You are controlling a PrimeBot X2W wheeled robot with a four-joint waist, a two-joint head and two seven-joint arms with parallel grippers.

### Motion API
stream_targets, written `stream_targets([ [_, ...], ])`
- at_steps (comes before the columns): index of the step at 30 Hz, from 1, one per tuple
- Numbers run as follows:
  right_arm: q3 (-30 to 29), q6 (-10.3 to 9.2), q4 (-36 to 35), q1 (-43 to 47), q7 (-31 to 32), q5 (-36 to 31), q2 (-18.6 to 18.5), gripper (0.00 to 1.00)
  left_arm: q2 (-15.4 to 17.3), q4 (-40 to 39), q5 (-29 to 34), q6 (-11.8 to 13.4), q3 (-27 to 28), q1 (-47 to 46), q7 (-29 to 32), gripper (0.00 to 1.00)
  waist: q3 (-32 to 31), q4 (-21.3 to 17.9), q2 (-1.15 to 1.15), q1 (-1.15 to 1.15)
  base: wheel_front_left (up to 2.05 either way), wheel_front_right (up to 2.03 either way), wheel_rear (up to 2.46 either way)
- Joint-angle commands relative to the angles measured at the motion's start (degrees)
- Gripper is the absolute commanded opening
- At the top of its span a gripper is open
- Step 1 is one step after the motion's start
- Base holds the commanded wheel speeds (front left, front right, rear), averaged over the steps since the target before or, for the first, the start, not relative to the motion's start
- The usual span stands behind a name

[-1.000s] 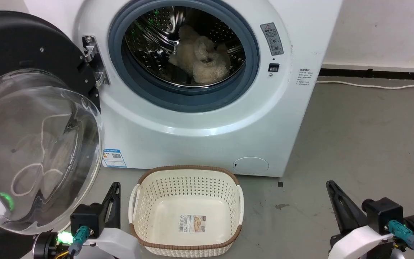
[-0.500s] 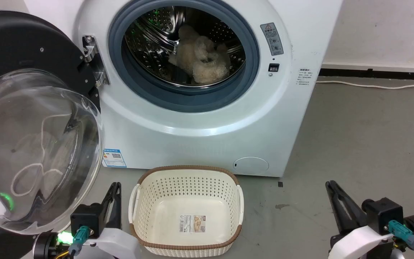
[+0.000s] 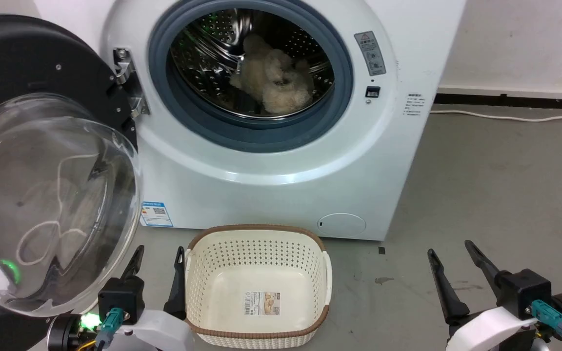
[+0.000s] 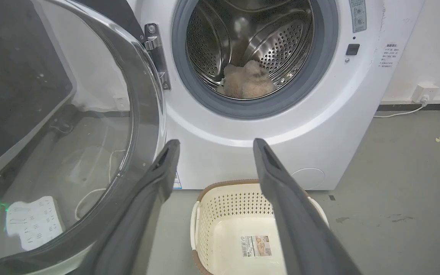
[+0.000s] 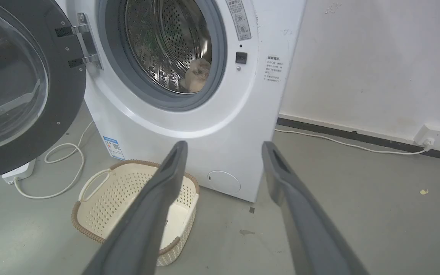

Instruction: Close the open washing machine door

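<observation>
The washing machine door [image 3: 42, 170] runs off the head view's left edge. The washing machine [image 3: 271, 195] is cut at the top, and its grey sticker [image 3: 370, 52] is too small to read.

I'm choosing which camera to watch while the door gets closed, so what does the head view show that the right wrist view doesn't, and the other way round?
Head view adds the left gripper, open, beside the basket, and the label inside that basket. Right wrist view adds the wall socket and a yellow scrap on the floor. Both share the washing machine, its door swung open, the basket, the fluffy item in the drum and the open right gripper.
</observation>
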Motion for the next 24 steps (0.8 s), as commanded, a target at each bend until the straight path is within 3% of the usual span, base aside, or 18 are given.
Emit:
stream_targets([
  [1, -0.1, 0.0, 0.1, 0.5, -0.7, 0.7, -0.1, 1.0, 0.0, -0.1, -0.2, 0.0, -0.1, 0.0, -0.6, 1.0, -0.1, 0.2, 0.0, 0.0, 0.0, 0.0, 0.0],
  [24, 2.8, 0.01, 1.3, 0.2, -3.5, 2.4, -0.3, 1.0, 0.4, -1.1, -0.5, 0.0, -0.4, 1.3, -3.4, 1.0, -0.5, 7.6, 0.0, 0.0, 0.0, 0.0, 0.0],
])
